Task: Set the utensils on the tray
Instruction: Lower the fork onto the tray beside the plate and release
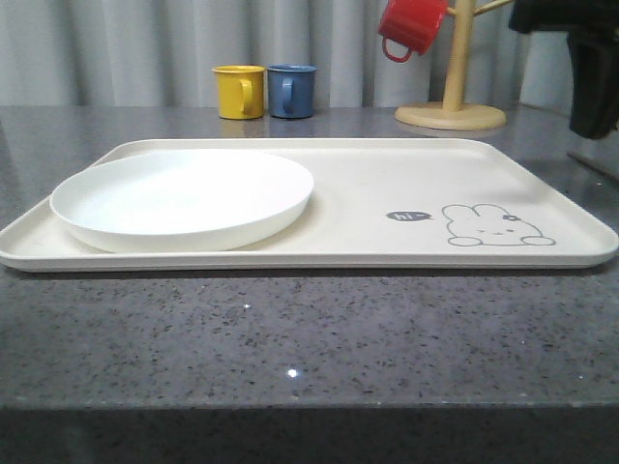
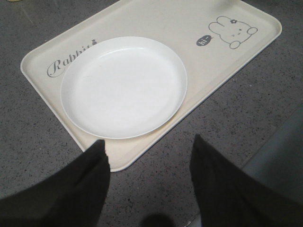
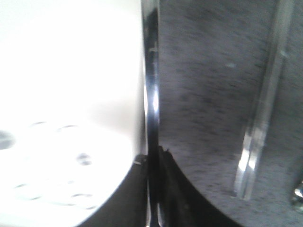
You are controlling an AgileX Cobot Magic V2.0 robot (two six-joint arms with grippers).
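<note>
Shiny metal utensil (image 3: 152,109) sits pinched in my right fingers (image 3: 152,208), its length running straight out from them beside the tray (image 3: 71,94). Left fingers (image 2: 149,184) hang wide apart over the bench (image 2: 246,113).

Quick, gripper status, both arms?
Left gripper: open, empty, above the tray edge.
Right gripper: shut on a slim shiny utensil.

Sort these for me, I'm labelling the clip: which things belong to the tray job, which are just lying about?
Job:
tray
plate, on the tray
slim shiny utensil at the right gripper, kind unclear
second utensil on the counter

Lying about:
yellow mug
blue mug
red mug on the mug tree
</note>
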